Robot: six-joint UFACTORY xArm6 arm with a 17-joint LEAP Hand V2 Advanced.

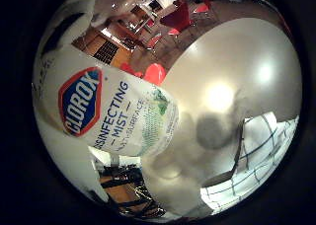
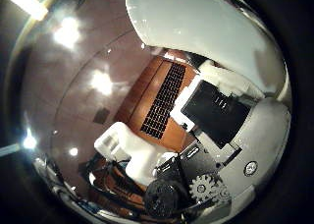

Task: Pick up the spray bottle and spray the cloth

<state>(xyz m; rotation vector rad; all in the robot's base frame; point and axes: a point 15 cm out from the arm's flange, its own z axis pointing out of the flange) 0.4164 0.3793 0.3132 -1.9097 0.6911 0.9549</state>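
The white spray bottle [image 1: 108,111], with a blue and red label, lies close against my palm and fills much of the little finger side view. Its white body [image 2: 196,22] also shows in the thumb side view. My right hand [image 2: 216,135] has its white and black fingers curled beside the bottle, holding it. The bottle's lower end hangs above the pale round table [image 1: 232,62], where it casts a dark shadow [image 1: 212,131]. A white cloth [image 1: 261,156] with a dark grid pattern lies folded and partly raised on the table, a little beyond the shadow.
Red chairs [image 1: 177,18] stand around the far side of the table, with another red seat [image 1: 154,73] near its edge. A wood-panelled wall with a dark grille [image 2: 164,101] and a ceiling with lights [image 2: 66,32] show behind the hand.
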